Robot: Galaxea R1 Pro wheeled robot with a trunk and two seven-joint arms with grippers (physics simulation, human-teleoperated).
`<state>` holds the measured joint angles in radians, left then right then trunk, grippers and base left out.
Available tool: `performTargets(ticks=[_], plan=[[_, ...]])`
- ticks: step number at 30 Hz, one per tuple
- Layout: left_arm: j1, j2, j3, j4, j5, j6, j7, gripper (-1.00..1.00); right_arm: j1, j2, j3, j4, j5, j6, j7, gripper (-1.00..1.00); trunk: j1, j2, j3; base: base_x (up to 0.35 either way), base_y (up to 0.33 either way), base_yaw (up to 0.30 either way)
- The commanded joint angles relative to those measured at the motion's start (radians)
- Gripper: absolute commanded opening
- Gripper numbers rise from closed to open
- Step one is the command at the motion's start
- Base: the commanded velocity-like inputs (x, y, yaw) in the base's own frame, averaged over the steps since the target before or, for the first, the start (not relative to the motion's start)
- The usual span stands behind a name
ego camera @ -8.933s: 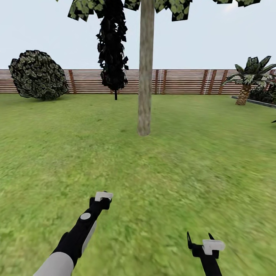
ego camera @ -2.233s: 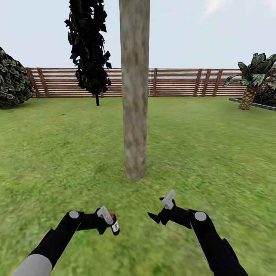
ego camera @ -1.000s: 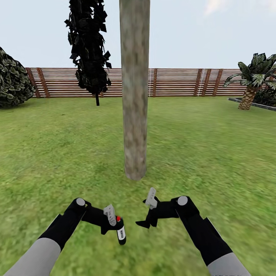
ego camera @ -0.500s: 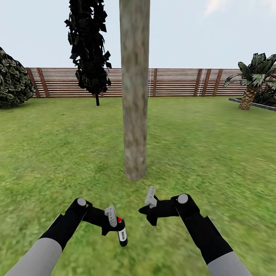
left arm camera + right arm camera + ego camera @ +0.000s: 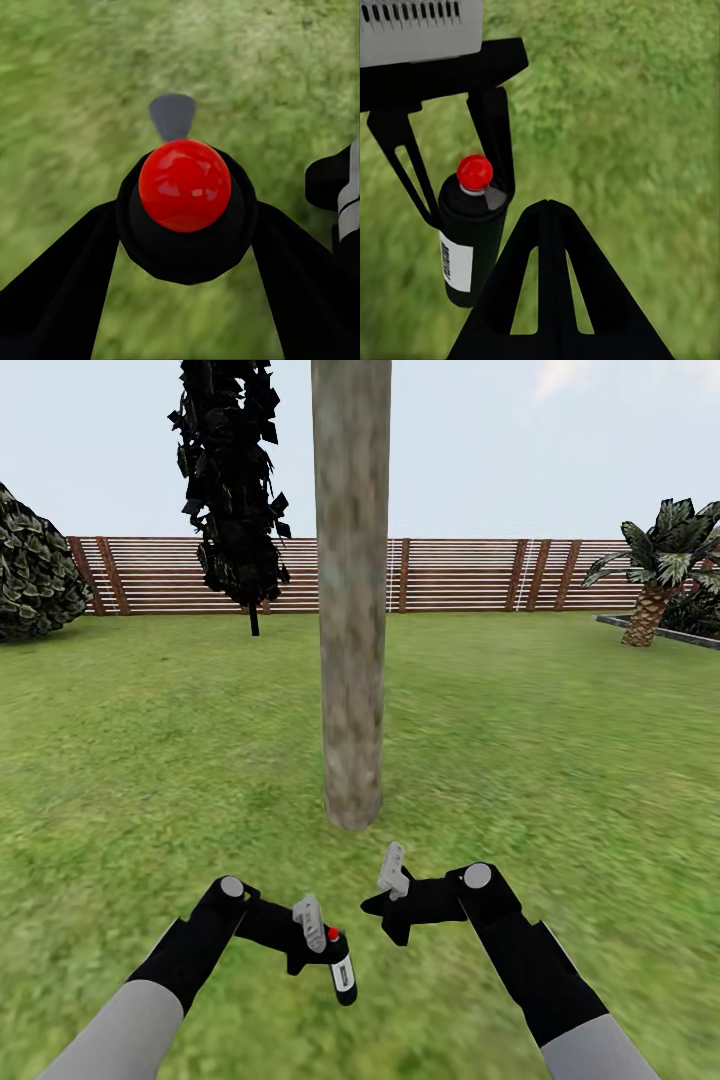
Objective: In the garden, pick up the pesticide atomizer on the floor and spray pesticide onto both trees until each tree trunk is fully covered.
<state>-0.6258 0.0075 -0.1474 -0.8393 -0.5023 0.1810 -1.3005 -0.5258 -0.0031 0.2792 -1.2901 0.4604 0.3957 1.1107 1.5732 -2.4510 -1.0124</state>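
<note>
The pesticide atomizer (image 5: pixel 341 968), a black can with a red cap and a white label, hangs low over the grass floor (image 5: pixel 150 780). My left gripper (image 5: pixel 318 952) is shut on it. The left wrist view looks down on its red cap (image 5: pixel 184 184), with a finger (image 5: pixel 60 285) on each side. The right wrist view has the atomizer (image 5: pixel 471 240) upright beside my right gripper (image 5: pixel 547 206), whose tips meet, shut on nothing. In the head view the right gripper (image 5: pixel 385 920) sits just right of the can. One tree trunk (image 5: pixel 350 610), thick and beige-grey, rises straight ahead. Pesticide is out of view.
A brown slat fence (image 5: pixel 460 575) closes the lawn at the back. A narrow black tree (image 5: pixel 232 490) stands left of the trunk, a round bush (image 5: pixel 30 575) at far left, and a small palm (image 5: pixel 655 575) by a grey kerb (image 5: pixel 650 628) at right.
My left arm has carried the atomizer rightward, closer to the right gripper. The right gripper's fingers have drawn together and its arm has stayed about in place. The camera has not moved lately.
</note>
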Motion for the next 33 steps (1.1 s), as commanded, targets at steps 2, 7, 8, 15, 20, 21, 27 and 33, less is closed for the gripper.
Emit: performTargets(ticks=[2, 7, 8, 15, 20, 21, 27, 33], plan=[[0.0, -0.001, 0.001, 0.0, 0.001, 0.001, 0.0, -1.0, 0.0, 0.0, 0.0, 0.0, 0.0, 0.0, 0.0, -1.0, 0.0, 0.0, 0.0, 0.0, 0.0, 0.0], [-0.011, -0.006, 0.005, 0.001, 0.002, 0.001, 0.001, -1.0, 0.0, 0.0, 0.0, 0.0, 0.0, 0.0, 0.0, -1.0, 0.0, 0.0, 0.0, 0.0, 0.0, 0.0], [-0.015, -0.007, 0.006, 0.002, 0.005, 0.001, 0.001, -1.0, 0.0, 0.0, 0.0, 0.0, 0.0, 0.0, 0.0, -1.0, 0.0, 0.0, 0.0, 0.0, 0.0, 0.0], [-0.022, -0.012, 0.005, 0.003, 0.06, 0.001, 0.005, -1.0, 0.0, 0.0, 0.0, 0.0, 0.0, 0.0, 0.0, -1.0, 0.0, 0.0, 0.0, 0.0, 0.0, 0.0], [-0.023, -0.017, 0.006, 0.002, 0.065, 0.001, 0.007, -1.0, 0.0, 0.001, 0.0, 0.0, 0.0, 0.0, 0.0, -1.0, 0.0, 0.0, 0.0, 0.0, 0.0, 0.0], [-0.022, -0.021, 0.006, 0.003, 0.065, 0.001, 0.008, -1.0, 0.001, 0.001, 0.0, 0.0, 0.0, 0.0, 0.0, -1.0, 0.0, 0.0, 0.0, 0.0, 0.0, 0.0], [-0.023, -0.047, 0.005, 0.003, 0.065, 0.004, 0.013, -1.0, 0.0, 0.002, 0.0, 0.0, 0.0, -0.001, 0.001, -1.0, 0.0, 0.0, 0.0, 0.0, 0.0, 0.0], [-0.023, -0.054, 0.005, 0.002, 0.065, 0.005, 0.013, -1.0, 0.0, 0.002, 0.0, 0.0, -0.001, -0.001, 0.0, -1.0, 0.0, 0.0, 0.0, 0.0, 0.0, 0.0]])
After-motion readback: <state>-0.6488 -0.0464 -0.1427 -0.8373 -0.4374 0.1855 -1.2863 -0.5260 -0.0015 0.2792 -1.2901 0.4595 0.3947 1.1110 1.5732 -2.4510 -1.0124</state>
